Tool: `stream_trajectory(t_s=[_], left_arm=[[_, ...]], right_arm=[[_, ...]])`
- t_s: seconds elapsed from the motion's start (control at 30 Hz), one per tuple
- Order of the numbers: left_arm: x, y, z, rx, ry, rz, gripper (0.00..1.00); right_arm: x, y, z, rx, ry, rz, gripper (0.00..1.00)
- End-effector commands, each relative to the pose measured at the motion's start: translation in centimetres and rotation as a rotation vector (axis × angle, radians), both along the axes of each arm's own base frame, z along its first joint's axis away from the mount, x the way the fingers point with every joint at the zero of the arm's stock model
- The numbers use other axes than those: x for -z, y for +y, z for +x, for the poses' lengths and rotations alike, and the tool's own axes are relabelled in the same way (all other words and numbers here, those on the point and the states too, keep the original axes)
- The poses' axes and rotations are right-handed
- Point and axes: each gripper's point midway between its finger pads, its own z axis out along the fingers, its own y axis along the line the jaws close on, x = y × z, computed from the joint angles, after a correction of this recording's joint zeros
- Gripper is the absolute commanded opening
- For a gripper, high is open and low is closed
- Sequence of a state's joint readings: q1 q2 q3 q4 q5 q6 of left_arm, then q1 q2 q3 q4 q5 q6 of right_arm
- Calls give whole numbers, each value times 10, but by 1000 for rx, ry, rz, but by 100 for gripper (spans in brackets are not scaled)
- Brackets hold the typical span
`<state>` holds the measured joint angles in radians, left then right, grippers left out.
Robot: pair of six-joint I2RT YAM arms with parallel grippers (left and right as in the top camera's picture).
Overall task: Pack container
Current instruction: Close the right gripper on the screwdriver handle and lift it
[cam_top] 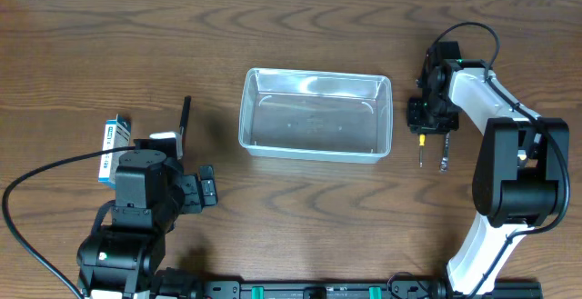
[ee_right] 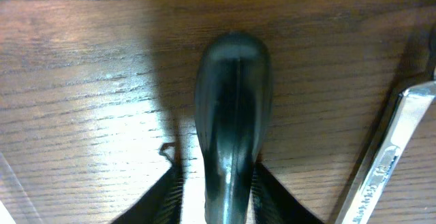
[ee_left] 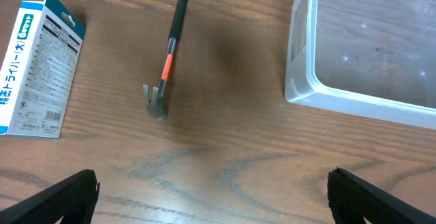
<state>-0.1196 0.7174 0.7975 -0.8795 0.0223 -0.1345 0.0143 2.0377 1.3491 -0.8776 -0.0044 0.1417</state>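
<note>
The clear plastic container (cam_top: 316, 74) sits empty at the table's middle; its left end shows in the left wrist view (ee_left: 327, 88). My right gripper (cam_top: 426, 117) is down at the table right of the container. In the right wrist view its fingers (ee_right: 218, 176) straddle the dark handle of a screwdriver (ee_right: 231, 115), with a thin gap on the left side. The screwdriver's shaft (cam_top: 420, 149) sticks out toward the front. My left gripper (ee_left: 214, 197) is wide open and empty above bare wood at the front left.
A small hammer (cam_top: 185, 117) (ee_left: 167, 60) with a black and orange handle lies left of the container. A blue-and-white box (cam_top: 112, 140) (ee_left: 37, 67) lies further left. A metal wrench (cam_top: 444, 154) (ee_right: 392, 156) lies right beside the screwdriver.
</note>
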Motion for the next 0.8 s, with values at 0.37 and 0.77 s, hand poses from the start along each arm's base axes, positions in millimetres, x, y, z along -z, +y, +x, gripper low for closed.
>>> stream_trajectory(t_s=[0.37, 0.77], left_arm=[[-8, 1, 2, -13, -18, -3, 98], [-8, 1, 2, -13, -18, -2, 98]], right_arm=[[28, 6, -15, -2, 77, 25, 11], [-1, 7, 15, -16, -34, 26, 1]])
